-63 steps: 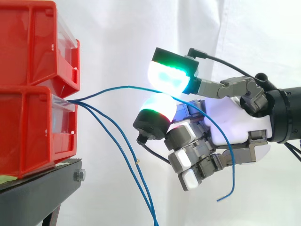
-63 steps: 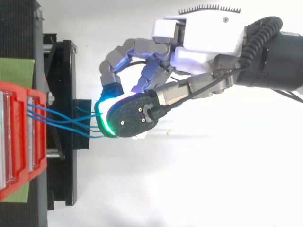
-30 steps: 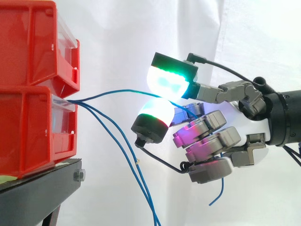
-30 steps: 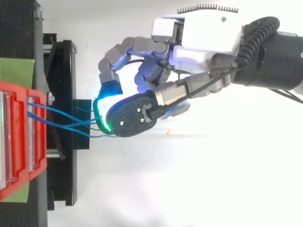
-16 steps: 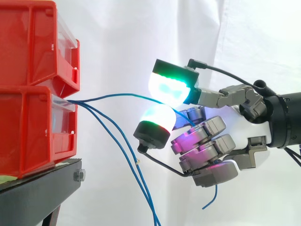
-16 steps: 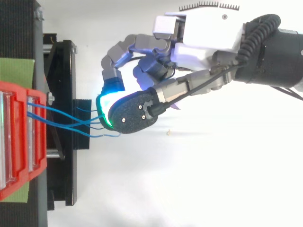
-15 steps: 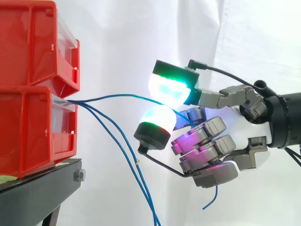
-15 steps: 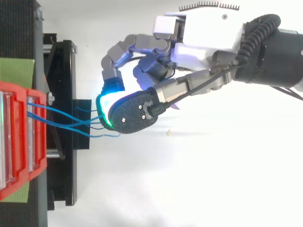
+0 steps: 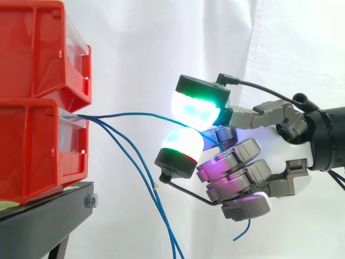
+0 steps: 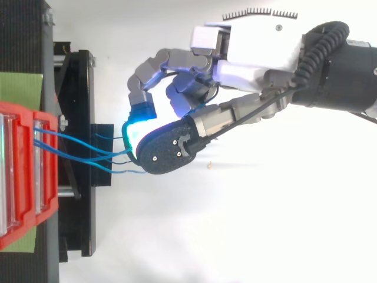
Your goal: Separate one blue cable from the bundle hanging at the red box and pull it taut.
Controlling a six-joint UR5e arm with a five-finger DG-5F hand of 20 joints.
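At the front lip of the lower red bin [image 9: 38, 151], three blue cables leave together. Two hanging cables [image 9: 146, 181] sag down past the black stand [image 9: 48, 216], while the separated blue cable [image 9: 140, 114] runs nearly level across to the hand [image 9: 285, 154]. Its fingers [image 9: 197, 105] are closed: two glowing pads, one above the other, pinch the cable between them, and the rest are curled in toward the palm. The loose tail [image 9: 242, 229] of the pinched cable dangles below the curled fingers. From above, the hand [image 10: 253, 47] sits near the stand and the strands [image 10: 76, 147] fan toward the pads. Which strand is the pinched one is hard to tell there.

The run from bin to pads bows slightly, so I judge it not quite taut. The main risk is slip: the pads are rounded and the cable thin, so a firm pull could draw it through the pinch, and the short tail leaves little spare. Too hard a pull could instead yank the cable out of the bin or drag the bin forward on the stand. A pull angled downward might also catch the hanging cables.
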